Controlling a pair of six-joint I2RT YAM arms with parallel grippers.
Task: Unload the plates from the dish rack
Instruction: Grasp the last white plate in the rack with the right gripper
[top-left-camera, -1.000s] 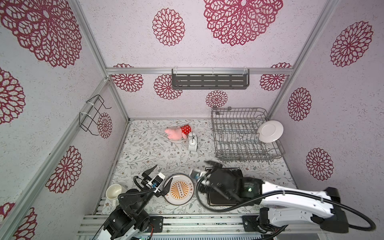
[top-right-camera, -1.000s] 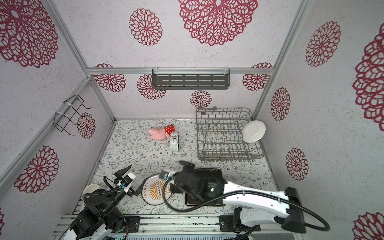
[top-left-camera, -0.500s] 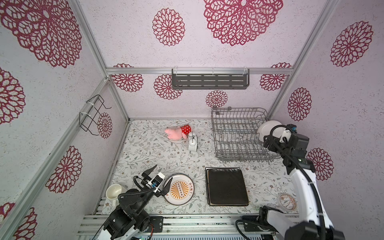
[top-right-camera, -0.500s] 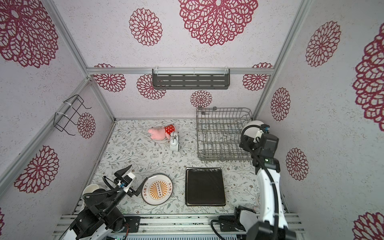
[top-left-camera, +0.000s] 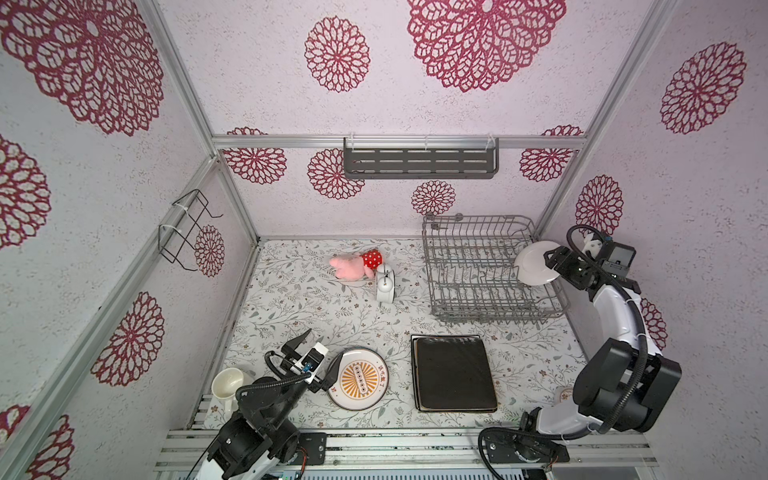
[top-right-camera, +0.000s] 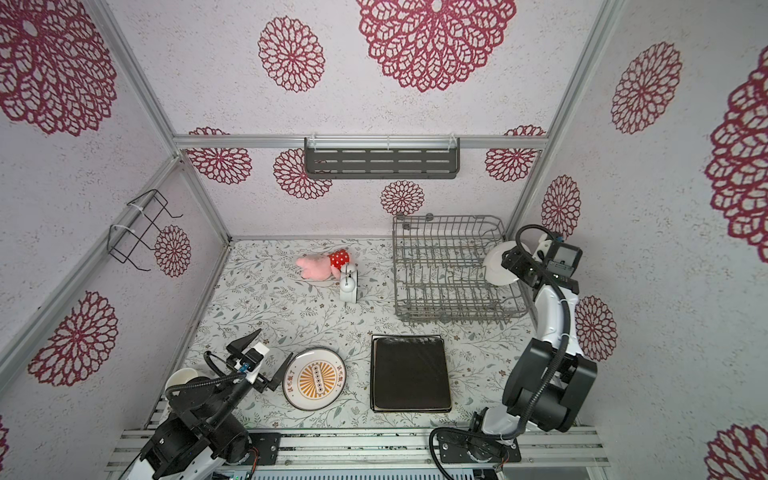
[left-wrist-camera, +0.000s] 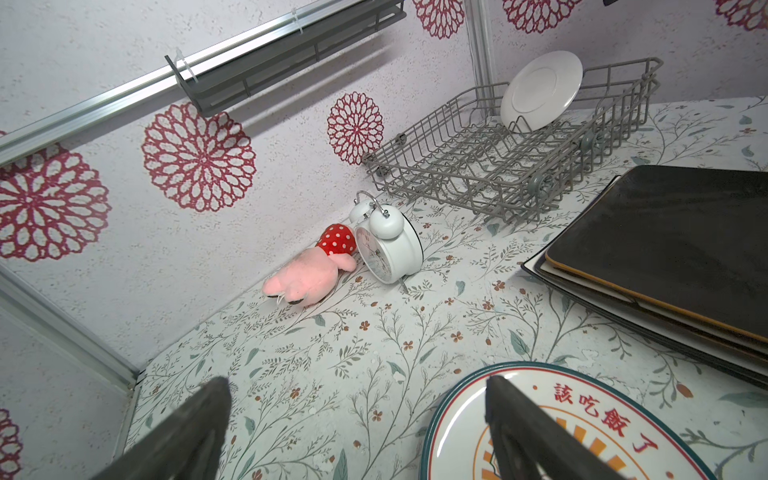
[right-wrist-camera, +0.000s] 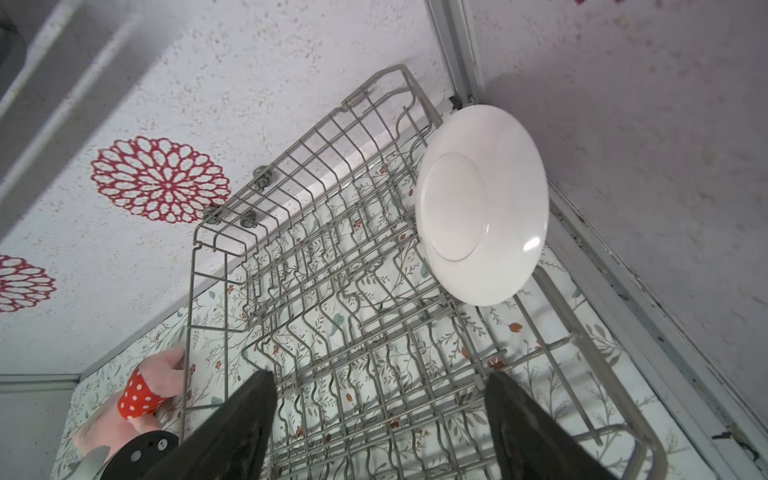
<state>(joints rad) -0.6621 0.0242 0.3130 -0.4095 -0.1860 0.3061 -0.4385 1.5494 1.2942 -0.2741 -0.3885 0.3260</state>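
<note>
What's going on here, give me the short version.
Two arms are emptying the dish rack. One white round plate still stands in it at the right end; the right tool is beside it, open, holding nothing. On the table lie a printed round plate and a stack of dark square plates. The left tool waits open by the printed plate.

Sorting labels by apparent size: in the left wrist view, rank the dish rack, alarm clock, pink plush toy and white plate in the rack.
1. dish rack
2. pink plush toy, alarm clock and white plate: too alike to rank, at differing distances.
</note>
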